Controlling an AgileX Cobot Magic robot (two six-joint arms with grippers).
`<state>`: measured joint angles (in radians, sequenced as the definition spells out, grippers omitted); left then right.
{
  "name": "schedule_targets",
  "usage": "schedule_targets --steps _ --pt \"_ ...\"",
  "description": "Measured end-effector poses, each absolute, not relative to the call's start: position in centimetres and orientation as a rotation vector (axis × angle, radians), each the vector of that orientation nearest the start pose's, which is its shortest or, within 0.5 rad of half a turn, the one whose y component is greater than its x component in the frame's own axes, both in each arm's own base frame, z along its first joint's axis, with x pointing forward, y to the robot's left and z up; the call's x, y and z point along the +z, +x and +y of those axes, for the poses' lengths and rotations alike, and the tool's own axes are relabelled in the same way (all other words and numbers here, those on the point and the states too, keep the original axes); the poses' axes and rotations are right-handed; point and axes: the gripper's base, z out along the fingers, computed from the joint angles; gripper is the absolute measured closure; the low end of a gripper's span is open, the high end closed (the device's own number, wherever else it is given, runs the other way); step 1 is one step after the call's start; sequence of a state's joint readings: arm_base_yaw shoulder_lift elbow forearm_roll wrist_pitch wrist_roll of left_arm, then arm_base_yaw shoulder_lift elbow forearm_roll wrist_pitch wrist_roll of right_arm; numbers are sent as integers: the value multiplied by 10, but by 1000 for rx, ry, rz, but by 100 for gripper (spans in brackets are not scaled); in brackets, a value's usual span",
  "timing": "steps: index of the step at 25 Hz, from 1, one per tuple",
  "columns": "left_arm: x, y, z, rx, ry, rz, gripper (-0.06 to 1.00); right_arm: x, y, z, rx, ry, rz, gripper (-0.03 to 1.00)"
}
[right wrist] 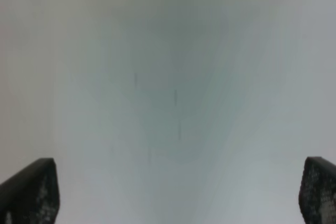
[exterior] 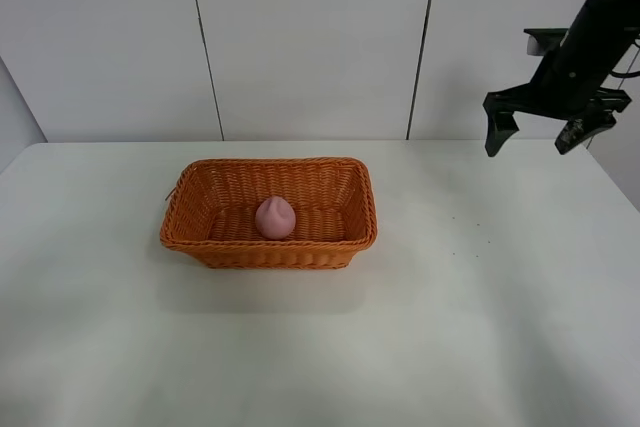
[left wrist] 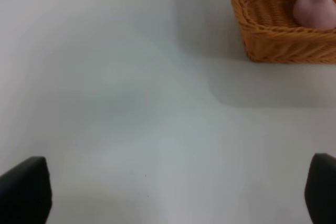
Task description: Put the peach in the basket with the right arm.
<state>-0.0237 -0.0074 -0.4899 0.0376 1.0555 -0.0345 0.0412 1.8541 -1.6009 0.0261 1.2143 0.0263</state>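
From the high exterior camera, the peach (exterior: 275,217) is a small matte pink fruit, rounded with a slightly pointed top, lying on the floor of the wicker basket (exterior: 268,251) near its middle. The basket is rectangular, orange-brown, with flared sides and a braided rim, and rests on the white table (exterior: 480,317). The right gripper (exterior: 541,128) hangs in the air well apart from the basket, off past its right end and toward the back wall, fingers spread wide and holding nothing. In the left wrist view, the basket (left wrist: 273,40) shows one corner with the peach (left wrist: 315,8) inside it; the left gripper (left wrist: 173,192) is well apart from the basket, its tips spread over bare table. In the right wrist view, the right gripper (right wrist: 178,195) is spread and empty above a blurred pale surface.
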Motion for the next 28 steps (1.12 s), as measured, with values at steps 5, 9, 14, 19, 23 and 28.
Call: schedule_targets --steps 5,9,14,19,23,28 --pt "275 -5 3 9 -13 2041 -5 281 304 13 23 -19 3008 27" --pt "275 -5 3 9 -13 2041 -5 287 235 11 21 -35 2992 27" --pt "275 -5 3 9 -13 2041 -5 287 158 7 20 -72 2864 27" --pt "275 -5 3 9 -13 2041 -5 288 96 5 13 -99 2568 27" --pt "275 -5 3 9 -13 2041 -5 284 54 3 11 -97 2370 27" --pt "275 -5 3 9 -13 2041 -5 276 22 2 13 -86 2201 27"
